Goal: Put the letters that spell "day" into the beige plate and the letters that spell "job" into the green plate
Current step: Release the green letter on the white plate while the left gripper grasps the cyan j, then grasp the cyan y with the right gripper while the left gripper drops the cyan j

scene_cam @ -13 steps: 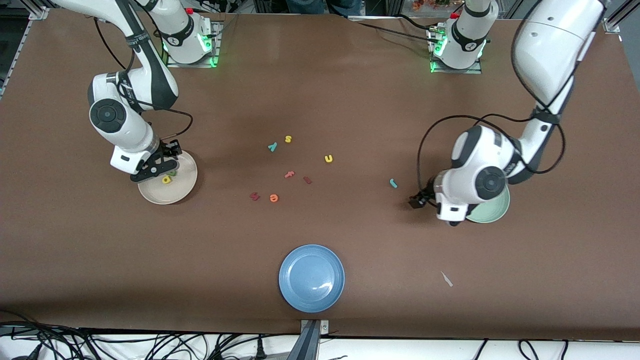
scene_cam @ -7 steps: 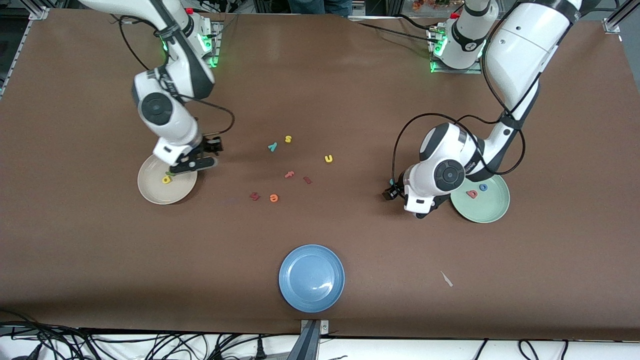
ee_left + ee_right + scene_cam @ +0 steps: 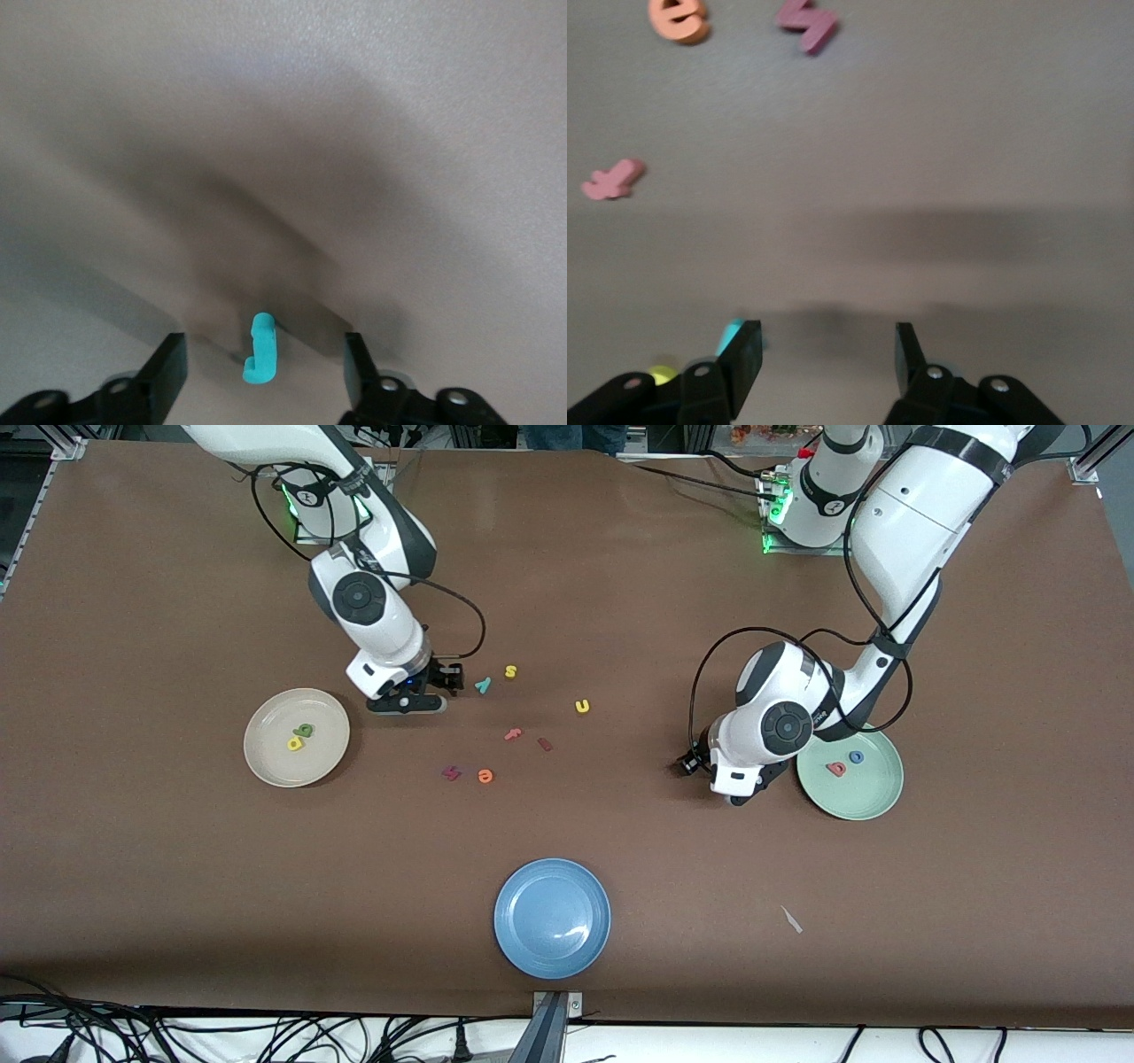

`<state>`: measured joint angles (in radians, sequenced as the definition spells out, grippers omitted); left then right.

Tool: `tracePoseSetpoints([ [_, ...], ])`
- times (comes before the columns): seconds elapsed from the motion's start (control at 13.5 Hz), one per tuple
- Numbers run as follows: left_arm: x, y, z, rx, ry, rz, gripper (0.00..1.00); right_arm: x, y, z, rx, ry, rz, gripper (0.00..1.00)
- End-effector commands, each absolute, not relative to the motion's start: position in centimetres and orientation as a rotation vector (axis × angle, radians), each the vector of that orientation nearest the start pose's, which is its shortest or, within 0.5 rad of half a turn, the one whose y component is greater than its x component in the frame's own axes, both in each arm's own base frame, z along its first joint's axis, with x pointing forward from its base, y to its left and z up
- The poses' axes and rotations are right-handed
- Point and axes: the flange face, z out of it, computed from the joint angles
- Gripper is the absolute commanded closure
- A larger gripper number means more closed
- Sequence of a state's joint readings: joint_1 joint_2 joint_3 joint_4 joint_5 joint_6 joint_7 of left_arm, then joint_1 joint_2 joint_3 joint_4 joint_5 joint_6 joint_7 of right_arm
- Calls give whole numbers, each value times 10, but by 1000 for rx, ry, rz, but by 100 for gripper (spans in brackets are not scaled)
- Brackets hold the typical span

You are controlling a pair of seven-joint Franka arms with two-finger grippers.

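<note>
The beige plate [image 3: 266,766] holds the green d [image 3: 304,730] and the yellow a [image 3: 295,742]. In the green plate [image 3: 873,797] lie the red b [image 3: 835,768] and the blue o [image 3: 857,756]. My left gripper [image 3: 691,763] is low over the table beside the green plate, toward the right arm's end. It is open, and the teal j [image 3: 260,348] lies between its fingers [image 3: 168,367] untouched. My right gripper [image 3: 446,677] is open next to the teal y [image 3: 483,685], which peeks past one of its fingertips [image 3: 744,354] in the right wrist view.
Loose letters lie mid-table: yellow s [image 3: 510,671], yellow u [image 3: 582,706], pink f [image 3: 513,734], two dark red letters [image 3: 544,744] [image 3: 452,772] and orange e [image 3: 485,776]. A blue plate [image 3: 552,918] sits near the front edge. A white scrap [image 3: 791,919] lies nearby.
The right arm has left the beige plate and swung over to the teal y. The left arm has moved off the green plate to the teal j, uncovering the b and o.
</note>
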<state>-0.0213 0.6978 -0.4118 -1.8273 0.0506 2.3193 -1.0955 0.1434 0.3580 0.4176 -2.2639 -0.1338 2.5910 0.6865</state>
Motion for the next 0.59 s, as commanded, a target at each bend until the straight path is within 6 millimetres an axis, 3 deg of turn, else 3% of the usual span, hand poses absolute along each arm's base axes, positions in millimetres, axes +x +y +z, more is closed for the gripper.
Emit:
tracePoseSetpoints([
  [0.0,573,-255,168,-2978,-1081,387,48,435,323,208,-3046,190,46,31],
  [0.37,573,-254,168,-2979,-1076,387,94,421,343,204,-3040,294,63,32],
  [0.52,574,-252,168,-2979,-1081,387,100,422,340,199,-3040,304,69,34],
])
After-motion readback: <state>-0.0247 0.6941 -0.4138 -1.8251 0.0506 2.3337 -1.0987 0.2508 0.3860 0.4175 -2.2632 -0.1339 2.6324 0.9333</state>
